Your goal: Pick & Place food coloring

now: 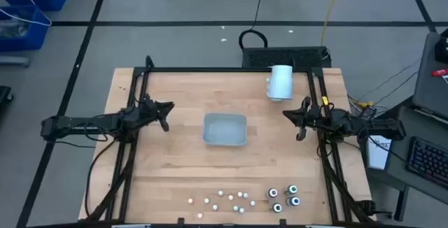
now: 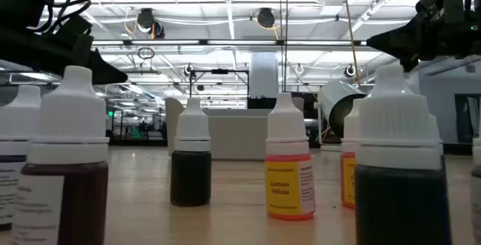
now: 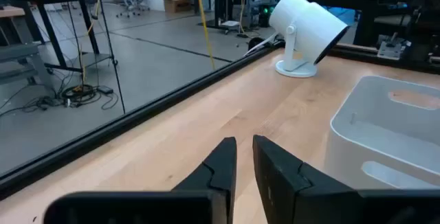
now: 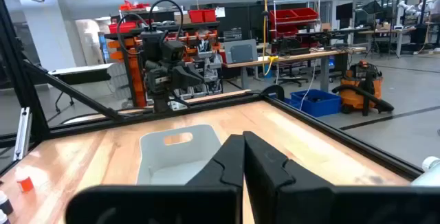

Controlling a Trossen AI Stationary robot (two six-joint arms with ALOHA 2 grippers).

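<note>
Arms sit wide apart, one at each side edge of the wooden table (image 1: 175,165), both stretched low and pointing inward. On the left, the left gripper (image 1: 165,113) hovers over bare wood, its fingers (image 3: 218,171) drawn nearly together with just a thin slit between them, nothing held. Across the table the right gripper (image 1: 299,116) mirrors that pose, fingers (image 4: 265,165) pressed together and empty. Between the two, at mid-table, rests the pale grey tray (image 1: 225,129), well apart from either gripper. Beyond it, toward the far edge and nearer the right arm, a white cylinder (image 1: 281,82) lies tilted on its stand. And the food coloring (image 1: 295,201)? All down at the near edge: four small dark bottles clustered toward the right, with a loose scatter of white-capped dropper bottles just to their left. In the low view, dropper bottles fill the foreground, a yellow-labelled one (image 2: 288,161) upright among them.
</note>
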